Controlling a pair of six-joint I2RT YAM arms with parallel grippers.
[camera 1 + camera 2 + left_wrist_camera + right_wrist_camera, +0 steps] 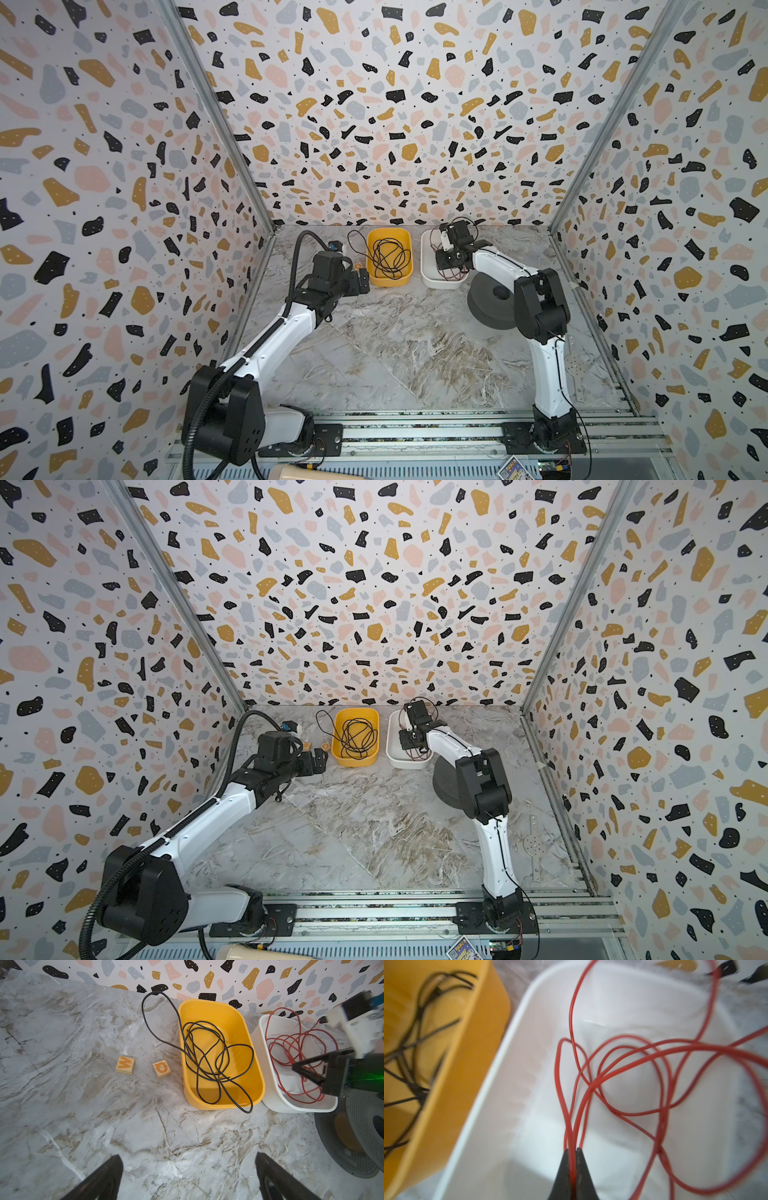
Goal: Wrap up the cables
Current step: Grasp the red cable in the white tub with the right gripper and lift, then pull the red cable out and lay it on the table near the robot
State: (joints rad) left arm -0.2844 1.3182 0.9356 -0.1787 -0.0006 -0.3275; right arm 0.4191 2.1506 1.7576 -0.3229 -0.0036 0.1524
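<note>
Got the right gripper (572,1150) clamped tight on a strand or two of the red wire (570,1018), down in the white tub (525,1084) with the rest of its loose tangle. Then the left gripper (188,1155), spread wide, empty. Looks light, floppy, snag-prone; probably better grabbed near an end than mid-loop.

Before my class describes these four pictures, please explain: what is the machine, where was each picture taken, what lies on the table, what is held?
Two robot arms stand at a marble table, each ending in a two-fingered gripper. Both top views look down on everything; the other two come from wrist cameras. A yellow tub holds a black wire, a white tub a red wire. Two wooden letter blocks and a black spool lie nearby. The right gripper is shut on the red wire; the left gripper is open and empty.
</note>
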